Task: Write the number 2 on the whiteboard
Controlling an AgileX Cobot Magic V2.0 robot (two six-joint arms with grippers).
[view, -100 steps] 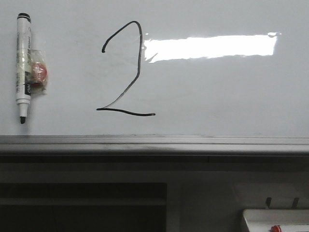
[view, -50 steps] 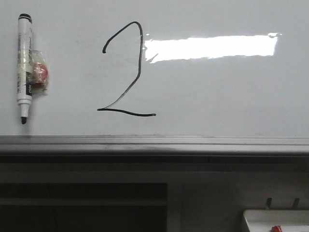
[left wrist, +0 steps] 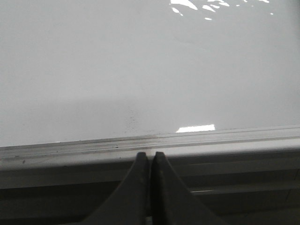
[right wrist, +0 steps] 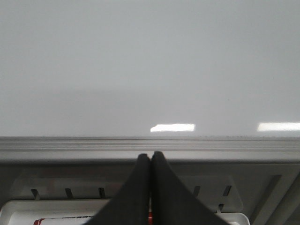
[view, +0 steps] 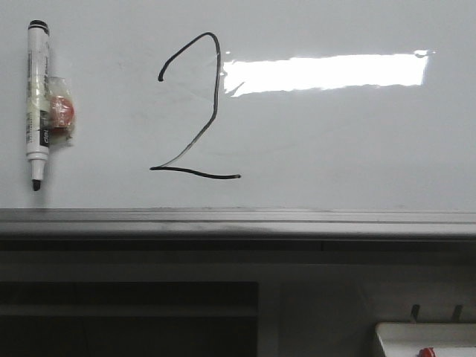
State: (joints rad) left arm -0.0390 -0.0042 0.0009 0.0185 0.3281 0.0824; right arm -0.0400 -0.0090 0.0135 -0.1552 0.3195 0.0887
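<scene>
A black hand-drawn number 2 (view: 195, 111) stands on the glossy whiteboard (view: 335, 141), left of the bright light reflection. A white marker with black cap (view: 36, 104) hangs tip-down at the board's far left, beside a red thing in a clear wrapper. No gripper shows in the front view. My left gripper (left wrist: 150, 155) is shut and empty, below the board's grey bottom rail (left wrist: 187, 139). My right gripper (right wrist: 150, 155) is shut and empty, below the rail (right wrist: 211, 143) too.
A small white tray (view: 425, 338) with a red item sits at the lower right, under the rail; it also shows under my right gripper (right wrist: 28, 211). A dark recess (view: 126, 320) lies below the rail at the left.
The front view has shifted very slightly; the tray at the lower right sits a little lower in the picture. The 2 and the marker are unchanged.
</scene>
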